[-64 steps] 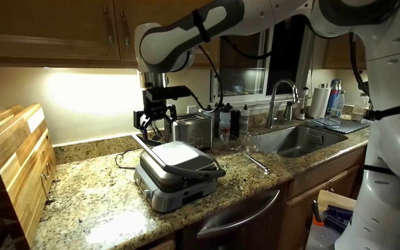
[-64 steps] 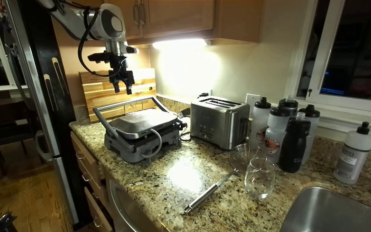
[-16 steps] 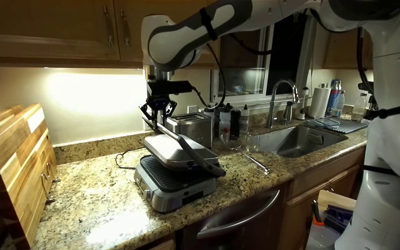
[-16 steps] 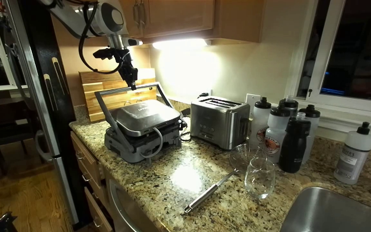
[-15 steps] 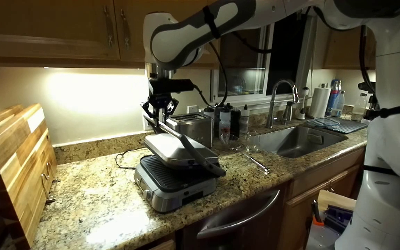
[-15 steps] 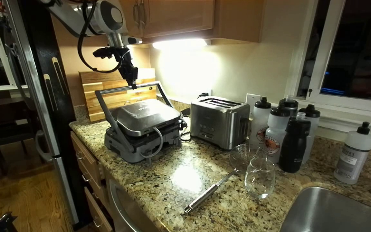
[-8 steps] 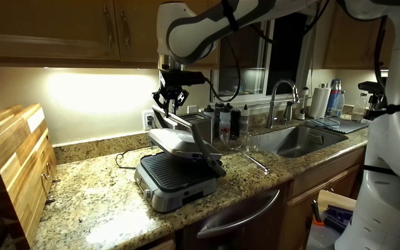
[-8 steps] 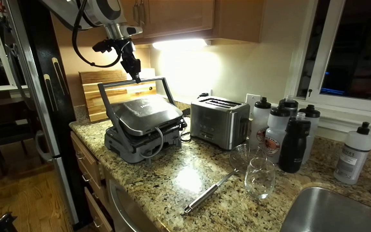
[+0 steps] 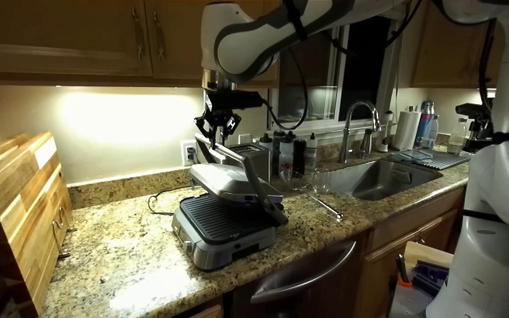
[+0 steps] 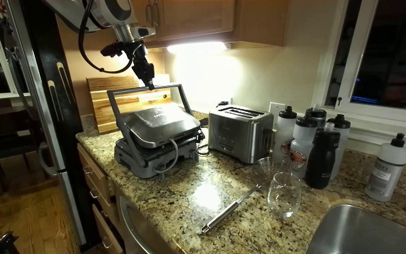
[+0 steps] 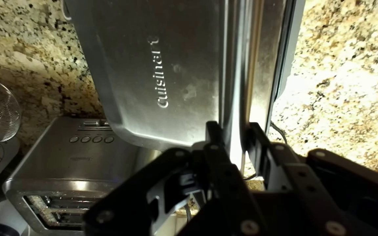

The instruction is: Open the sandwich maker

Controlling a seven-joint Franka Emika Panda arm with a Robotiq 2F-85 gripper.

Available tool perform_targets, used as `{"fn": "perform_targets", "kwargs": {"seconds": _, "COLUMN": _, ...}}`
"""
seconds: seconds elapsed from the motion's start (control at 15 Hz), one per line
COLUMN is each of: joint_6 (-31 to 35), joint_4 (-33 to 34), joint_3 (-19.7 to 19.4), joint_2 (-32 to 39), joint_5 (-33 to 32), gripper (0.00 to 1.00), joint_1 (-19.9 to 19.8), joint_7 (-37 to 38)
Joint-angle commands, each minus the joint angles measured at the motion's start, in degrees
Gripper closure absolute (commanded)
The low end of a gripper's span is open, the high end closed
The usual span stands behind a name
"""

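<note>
A: Fingers (image 11: 213,132), as we find them?

B: Clamped. Our gripper (image 11: 233,131) has one on each side of the bar handle (image 11: 236,70), no gap that we can make out in the wrist view. Grip near the middle of the bar.

A: And the sandwich maker (image 9: 232,221)?

B: On the counter (image 9: 104,238), below the fingers and reaching from there toward the sink (image 10: 368,233). Its lid (image 10: 162,125) tilted partway up in both exterior views, high along the side facing the cutting boards (image 9: 29,207); ribbed plate (image 9: 214,216) showing beneath. We judge the opening half done at most.

A: What does our next move turn on?

B: The bar's line. Its long axis runs from the wall (image 9: 117,145) out to the counter's front edge; we pinch across it. The lid seems to pivot on the sink side, so we should carry the bar up and over that way, toward the robot's base (image 9: 462,265). A curve: a straight lift might drag the sandwich maker or work the grip loose.

A: Anything in our way?

B: Toaster (image 10: 240,137) just beside it, wall side; we'd watch the lid's near corner there. Strainer (image 10: 229,209), stemless glass (image 10: 284,197) and bottles (image 10: 319,157) sit farther toward the sink, apart from it. A black cord (image 9: 150,204) loops on the counter, well apart from the fingers. Cabinet (image 9: 60,39) overhead; clearance to the arm (image 9: 243,48) we cannot tell.
</note>
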Motion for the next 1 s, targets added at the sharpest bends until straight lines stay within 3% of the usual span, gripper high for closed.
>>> {"fn": "perform_targets", "kwargs": {"seconds": 0.0, "joint_6": -0.1, "joint_4": 0.1, "joint_3": 0.8, "joint_2": 0.0, "joint_5": -0.1, "gripper": 0.76, "joint_1": -0.8, "joint_7": 0.0}}
{"fn": "perform_targets", "kwargs": {"seconds": 0.2, "joint_6": -0.1, "joint_4": 0.2, "joint_3": 0.8, "joint_2": 0.1, "joint_5": 0.0, "gripper": 0.76, "joint_1": -0.8, "joint_7": 0.0}}
{"fn": "perform_targets", "kwargs": {"seconds": 0.27, "joint_6": -0.2, "joint_4": -0.1, "joint_3": 0.7, "joint_2": -0.1, "joint_5": -0.7, "gripper": 0.94, "joint_1": -0.7, "joint_7": 0.3}}
{"fn": "perform_targets", "kwargs": {"seconds": 0.93, "joint_6": 0.1, "joint_4": -8.1, "joint_3": -0.9, "joint_2": -8.1, "joint_5": -3.5, "gripper": 0.94, "joint_1": -3.5, "joint_7": 3.6}}
